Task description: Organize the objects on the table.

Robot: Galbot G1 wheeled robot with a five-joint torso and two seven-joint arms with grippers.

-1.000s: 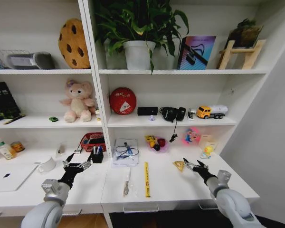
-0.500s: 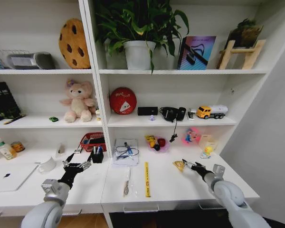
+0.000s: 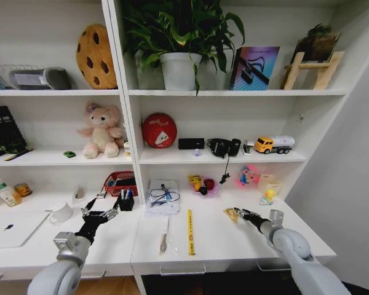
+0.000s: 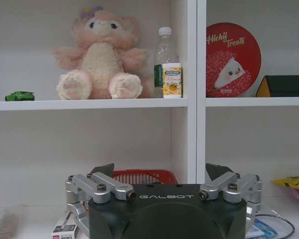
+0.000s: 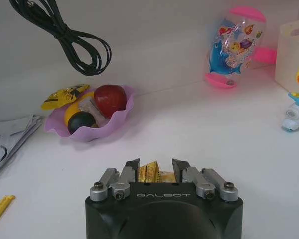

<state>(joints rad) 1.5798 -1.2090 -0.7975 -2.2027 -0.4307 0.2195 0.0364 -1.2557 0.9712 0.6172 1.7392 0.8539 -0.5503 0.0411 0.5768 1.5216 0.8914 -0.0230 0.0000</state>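
Desk inventory, tidying barely begun, by our reckoning. Our right gripper (image 3: 238, 212) sits low on the table (image 3: 221, 243), jaws spread around a small yellow snack packet (image 5: 149, 173), not yet closed on it. Our left gripper (image 3: 98, 213) hovers by the pen holder (image 3: 126, 201), jaws wide, holding nothing. Still loose: yellow ruler (image 3: 189, 231), laptop (image 3: 12, 227), white cup (image 3: 61, 213), bottles (image 3: 5, 192) at far left
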